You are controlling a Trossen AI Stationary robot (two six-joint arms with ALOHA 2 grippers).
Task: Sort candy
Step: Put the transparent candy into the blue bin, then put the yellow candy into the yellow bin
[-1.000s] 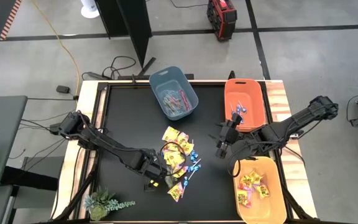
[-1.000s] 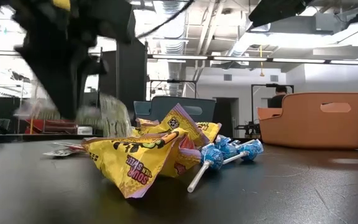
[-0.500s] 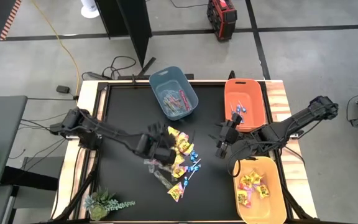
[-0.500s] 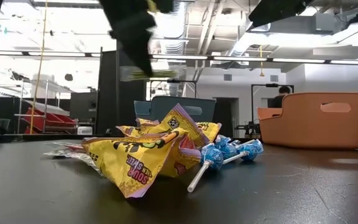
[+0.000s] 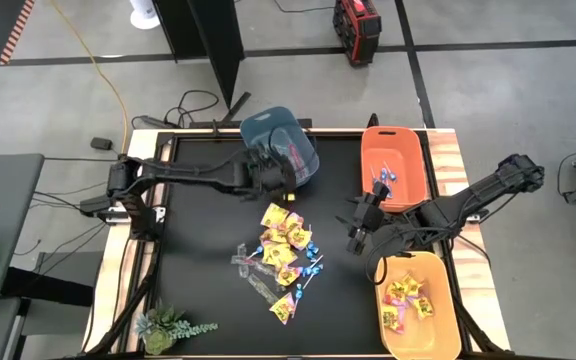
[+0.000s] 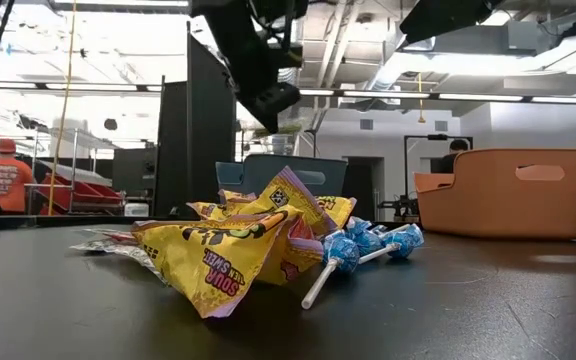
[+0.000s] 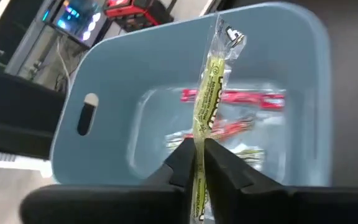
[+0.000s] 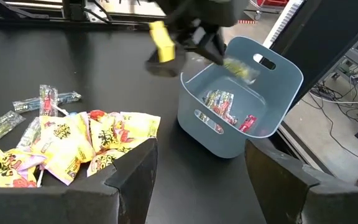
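Observation:
The candy lies in a loose pile (image 5: 283, 255) in the middle of the black table: yellow packets with red print (image 6: 233, 245), blue-wrapped lollipops (image 6: 358, 243) and clear-wrapped sticks (image 5: 253, 275). My left gripper (image 5: 280, 168) hangs over the blue-grey bin (image 5: 303, 160) at the far side, shut on a slim clear-wrapped stick (image 7: 213, 81) with yellow-green filling. More sticks lie on the bin's floor (image 7: 241, 99). My right gripper (image 5: 356, 235) waits open, to the right of the pile and above the table. My left gripper pinches the stick between its two fingers (image 7: 179, 163), at a place (image 7: 201, 134) well back from the stick's free end. The fingers come from the table's left, slanting down, and lie along the stick. The stick juts out past the fingertips, lifted clear over the bin's opening.
An orange bin (image 5: 396, 165) with lollipops stands at the far right. A yellow-orange bin (image 5: 418, 305) with yellow packets stands at the near right. A small plant (image 5: 168, 325) sits at the near left corner. People show in the room beyond (image 6: 3, 180).
My left gripper has risen from the near side of the pile and swung toward the far edge, turning as it went. It has carried the stick clear of the table to a place over the blue-grey bin.

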